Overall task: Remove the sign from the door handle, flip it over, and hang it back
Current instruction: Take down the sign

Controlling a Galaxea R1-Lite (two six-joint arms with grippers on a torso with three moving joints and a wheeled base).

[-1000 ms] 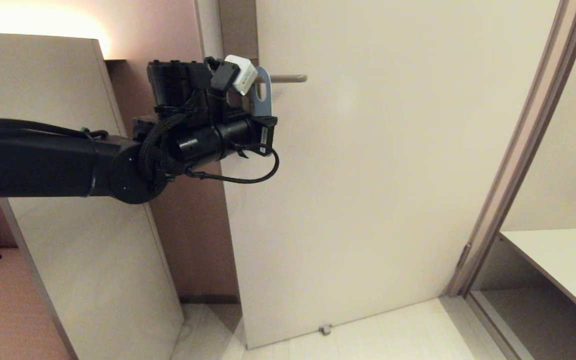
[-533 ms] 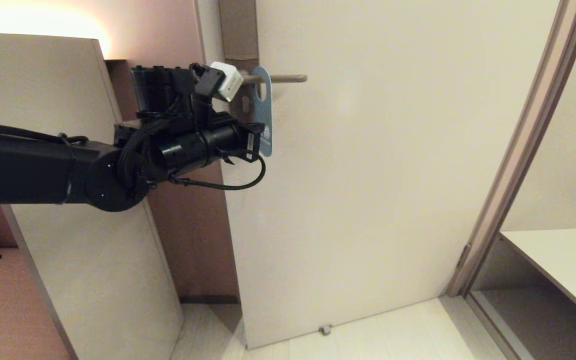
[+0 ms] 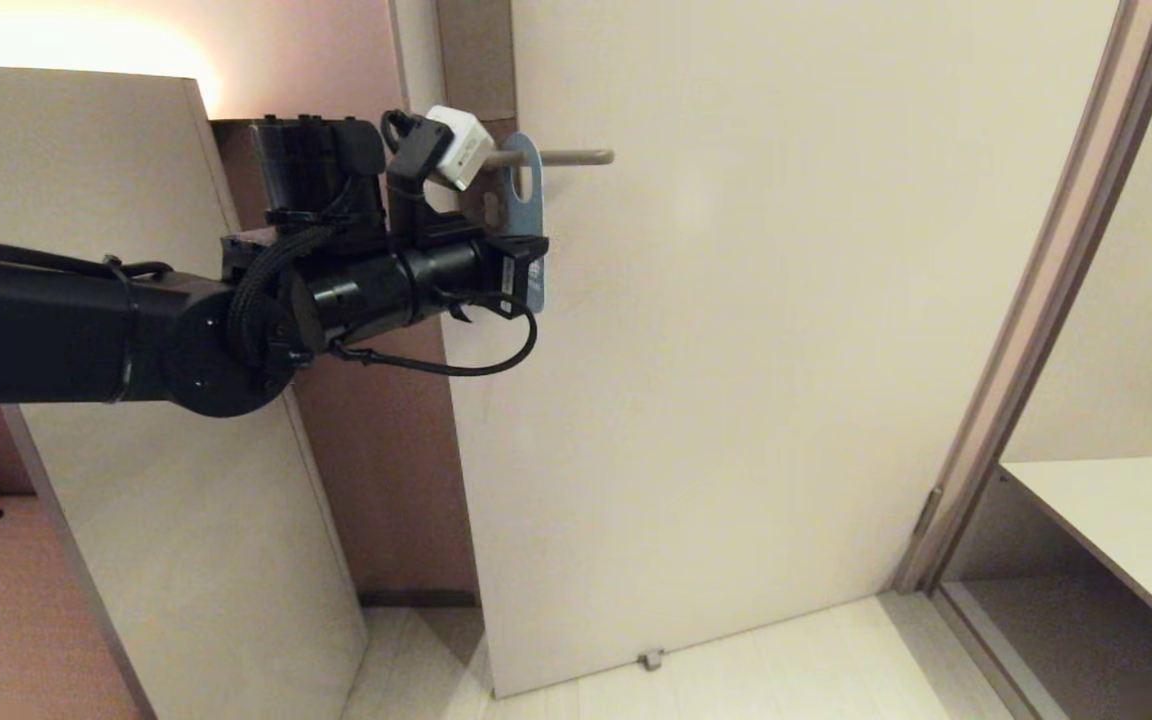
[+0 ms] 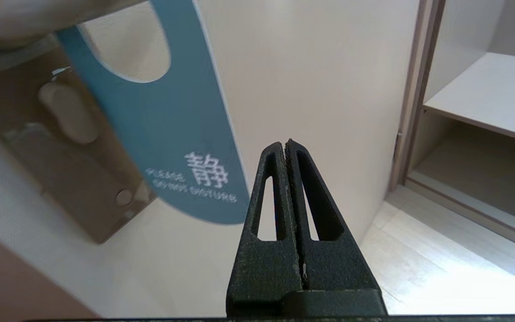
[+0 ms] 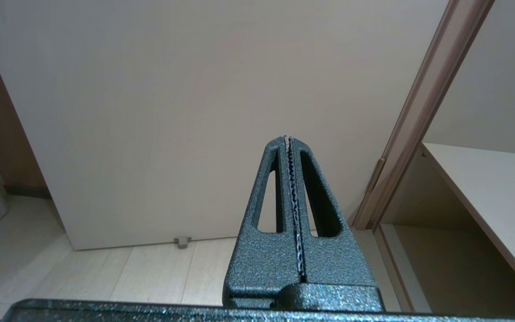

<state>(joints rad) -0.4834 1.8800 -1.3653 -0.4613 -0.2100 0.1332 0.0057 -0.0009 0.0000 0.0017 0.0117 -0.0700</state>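
Note:
A blue sign (image 3: 528, 190) with white "please do not disturb" lettering hangs by its hole on the door handle (image 3: 576, 157). It also shows in the left wrist view (image 4: 172, 134), slightly blurred, beside the lock plate (image 4: 61, 152). My left gripper (image 4: 285, 145) is shut and empty, its tips just beside the sign's lower edge and pointing at the door. In the head view my left gripper (image 3: 496, 265) covers part of the sign's lower half. My right gripper (image 5: 288, 139) is shut and empty, low down, facing the door's lower part.
The cream door (image 3: 736, 350) fills the middle. A tall cream panel (image 3: 136, 450) stands at the left under my left arm. The door frame (image 3: 1036, 300) and a shelf (image 3: 1126, 520) are at the right. A small door stop (image 3: 649, 659) sits on the floor.
My left arm drew back to the left from the sign, then came back right and slightly up. The sign stays on the handle.

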